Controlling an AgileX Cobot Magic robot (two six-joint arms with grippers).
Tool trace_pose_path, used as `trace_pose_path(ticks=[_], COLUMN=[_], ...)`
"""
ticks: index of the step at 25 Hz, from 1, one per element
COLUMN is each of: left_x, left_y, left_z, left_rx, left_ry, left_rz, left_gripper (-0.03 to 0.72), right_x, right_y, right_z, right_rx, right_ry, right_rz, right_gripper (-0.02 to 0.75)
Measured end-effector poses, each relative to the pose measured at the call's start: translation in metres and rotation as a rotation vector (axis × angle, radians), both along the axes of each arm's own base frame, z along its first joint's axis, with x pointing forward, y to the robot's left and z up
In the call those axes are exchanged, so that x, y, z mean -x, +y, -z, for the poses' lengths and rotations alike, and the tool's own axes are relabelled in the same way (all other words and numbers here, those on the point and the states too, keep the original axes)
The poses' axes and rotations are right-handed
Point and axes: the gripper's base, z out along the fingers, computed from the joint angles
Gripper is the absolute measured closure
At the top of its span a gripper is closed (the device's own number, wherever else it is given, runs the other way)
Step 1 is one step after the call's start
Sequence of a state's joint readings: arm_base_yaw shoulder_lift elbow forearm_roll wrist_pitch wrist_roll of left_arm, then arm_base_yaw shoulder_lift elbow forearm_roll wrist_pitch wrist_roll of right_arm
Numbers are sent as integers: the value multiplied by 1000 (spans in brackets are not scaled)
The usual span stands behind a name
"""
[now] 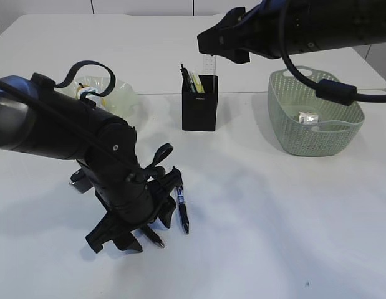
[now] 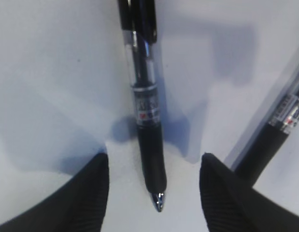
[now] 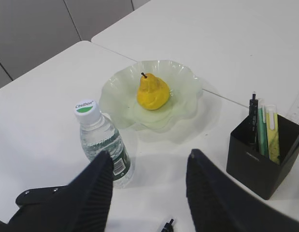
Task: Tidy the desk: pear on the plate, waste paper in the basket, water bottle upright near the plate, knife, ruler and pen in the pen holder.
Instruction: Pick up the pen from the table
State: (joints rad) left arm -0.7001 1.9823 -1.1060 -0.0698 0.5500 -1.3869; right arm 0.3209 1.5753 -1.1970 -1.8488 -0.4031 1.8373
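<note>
Two pens (image 2: 148, 104) lie under the spread left claw (image 2: 154, 193); right claw (image 3: 149, 193) released high above the table.

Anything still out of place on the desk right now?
Yes: two black pens still lie flat on the white table, one between the open fingers of the left gripper, not in the black pen holder.
</note>
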Motion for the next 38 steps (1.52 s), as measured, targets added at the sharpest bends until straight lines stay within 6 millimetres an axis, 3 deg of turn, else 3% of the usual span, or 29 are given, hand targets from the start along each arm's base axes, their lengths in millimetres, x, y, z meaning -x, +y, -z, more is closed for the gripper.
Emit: trace_pose_path(ticks=[13, 26, 38], left_x=[5, 8, 8], left_y=[3, 6, 9], left_z=[1, 2, 2], left_rx=[-42, -75, -112], left_ry=[65, 94, 84], left_rz=[-13, -7, 25], left_gripper=[311, 565, 628], right_x=[0, 0, 0], right_y=[0, 0, 0], right_z=[0, 0, 0], right_rx=[0, 0, 0], right_ry=[0, 0, 0], right_rz=[0, 0, 0], right_gripper=[365, 365, 365])
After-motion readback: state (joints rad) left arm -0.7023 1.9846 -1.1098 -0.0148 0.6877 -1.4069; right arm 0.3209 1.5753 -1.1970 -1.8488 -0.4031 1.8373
